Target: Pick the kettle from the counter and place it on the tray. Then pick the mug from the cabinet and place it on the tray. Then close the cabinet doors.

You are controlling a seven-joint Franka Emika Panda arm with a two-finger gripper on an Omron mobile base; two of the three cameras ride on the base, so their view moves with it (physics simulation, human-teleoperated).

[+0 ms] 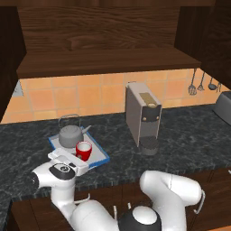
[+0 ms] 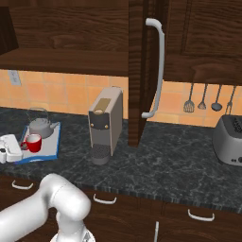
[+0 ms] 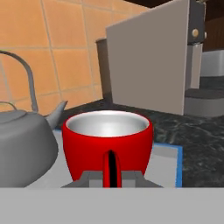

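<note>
The red mug (image 1: 84, 150) (image 2: 33, 142) (image 3: 107, 144) stands on the blue-rimmed tray (image 1: 103, 158) (image 2: 53, 147) (image 3: 169, 162), just in front of the grey kettle (image 1: 70, 135) (image 2: 40, 126) (image 3: 22, 140), which also rests on the tray. My gripper (image 1: 79, 159) (image 2: 21, 145) (image 3: 111, 177) is at the mug's near side, shut on its handle, with a fingertip pressed to each side. The wall cabinet (image 1: 108, 61) above is open. Its right door (image 2: 142, 71) swings out with its silver bar handle (image 2: 159, 71) showing.
A tall boxy coffee machine (image 1: 143, 115) (image 2: 106, 123) stands on the dark counter (image 1: 189, 144) right of the tray. A toaster (image 2: 229, 139) sits far right, with utensils (image 2: 208, 99) hanging on the tiled wall. The open right door juts over the counter.
</note>
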